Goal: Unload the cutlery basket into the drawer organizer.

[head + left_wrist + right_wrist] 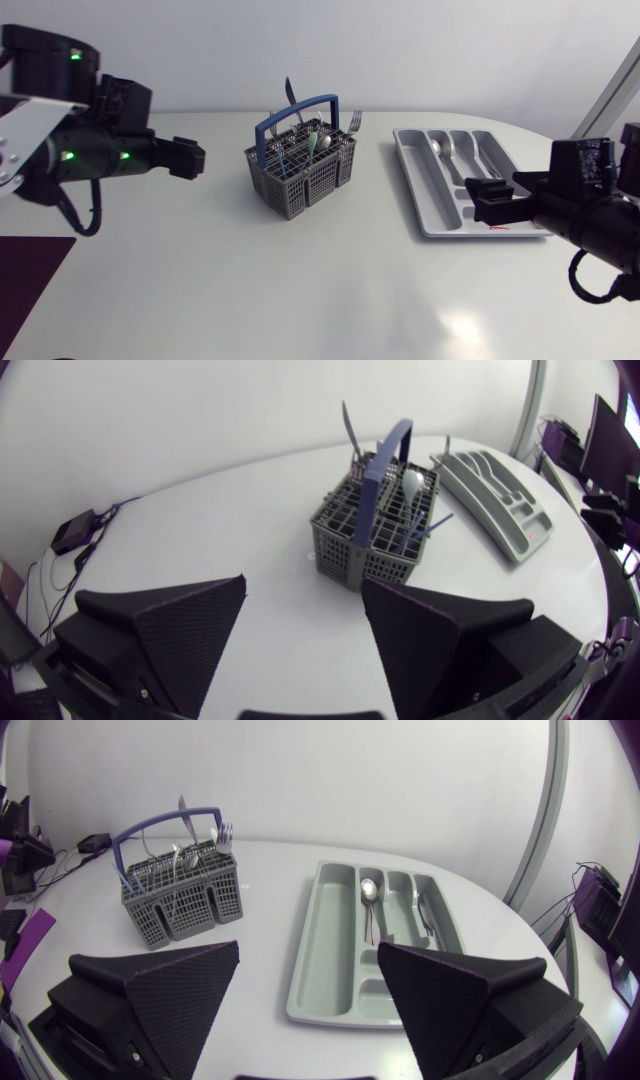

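A grey cutlery basket (310,185) with a blue handle stands mid-table, with a knife, a fork, a spoon and other pieces upright in it. To its right lies the grey drawer organizer (420,185), with a spoon (441,150) in one slot and more cutlery beside it. My left gripper (190,158) hovers left of the basket, open and with nothing in it. In the left wrist view the basket (350,555) is ahead of the left gripper (305,630). My right gripper (492,200) is open over the organizer's near right part. Its own view shows the organizer (330,940) ahead of the right gripper (310,1000).
A dark purple mat (30,280) covers the table's front left corner. A small black box (72,532) with a cable sits near the far left edge. The basket (180,910) stands left of the organizer across bare white tabletop.
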